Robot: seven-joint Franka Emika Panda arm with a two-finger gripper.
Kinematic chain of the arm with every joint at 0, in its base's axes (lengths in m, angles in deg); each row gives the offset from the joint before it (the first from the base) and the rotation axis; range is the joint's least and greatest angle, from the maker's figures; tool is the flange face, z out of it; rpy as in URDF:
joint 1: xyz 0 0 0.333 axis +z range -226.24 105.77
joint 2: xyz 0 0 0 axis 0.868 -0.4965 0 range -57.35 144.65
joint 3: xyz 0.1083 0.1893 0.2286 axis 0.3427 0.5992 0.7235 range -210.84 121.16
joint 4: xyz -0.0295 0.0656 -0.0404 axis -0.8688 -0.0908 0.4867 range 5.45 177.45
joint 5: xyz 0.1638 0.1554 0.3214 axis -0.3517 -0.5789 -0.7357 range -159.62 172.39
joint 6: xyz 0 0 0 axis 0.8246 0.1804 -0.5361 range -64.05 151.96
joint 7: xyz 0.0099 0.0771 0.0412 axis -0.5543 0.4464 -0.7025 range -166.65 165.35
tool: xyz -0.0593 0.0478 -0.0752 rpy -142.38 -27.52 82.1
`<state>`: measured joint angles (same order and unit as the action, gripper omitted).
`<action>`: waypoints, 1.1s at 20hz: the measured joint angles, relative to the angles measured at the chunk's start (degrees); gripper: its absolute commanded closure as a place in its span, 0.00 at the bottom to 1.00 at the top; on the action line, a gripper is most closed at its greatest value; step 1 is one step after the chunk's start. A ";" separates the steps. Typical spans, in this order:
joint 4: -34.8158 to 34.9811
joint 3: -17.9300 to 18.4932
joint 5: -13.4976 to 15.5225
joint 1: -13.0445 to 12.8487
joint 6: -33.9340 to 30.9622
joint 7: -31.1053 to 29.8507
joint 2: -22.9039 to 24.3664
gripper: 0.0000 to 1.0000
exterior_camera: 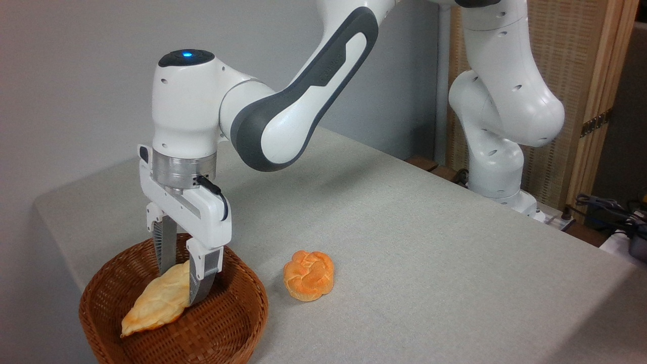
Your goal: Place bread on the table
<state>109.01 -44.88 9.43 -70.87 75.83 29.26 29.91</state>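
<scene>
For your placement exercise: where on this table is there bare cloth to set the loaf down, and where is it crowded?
Bare table runs wide from the round roll rightward to the arm's base, and behind the roll. The crowded part is front left: the basket, with the tool closed on the bread inside it.

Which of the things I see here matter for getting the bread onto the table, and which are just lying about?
Part of the job:
bread, in the basket, hand's fingers on either side of one end
hand
table
wicker basket, holding the bread

Lying about:
round roll on the cloth
cables beyond the table's far right edge
</scene>
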 measured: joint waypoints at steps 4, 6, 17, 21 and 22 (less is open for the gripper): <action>0.00 -0.02 -3.23 0.00 0.00 0.00 -0.05 0.49; 0.00 -0.03 -3.58 0.00 0.00 0.01 -0.05 0.49; -0.30 0.26 -3.65 0.28 0.03 0.00 0.18 0.57; -0.47 0.30 -3.65 0.33 0.03 0.00 0.91 0.56; -0.51 0.31 -3.65 0.35 0.02 0.00 1.37 0.56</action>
<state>108.49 -44.57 5.78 -70.52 75.85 29.26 31.28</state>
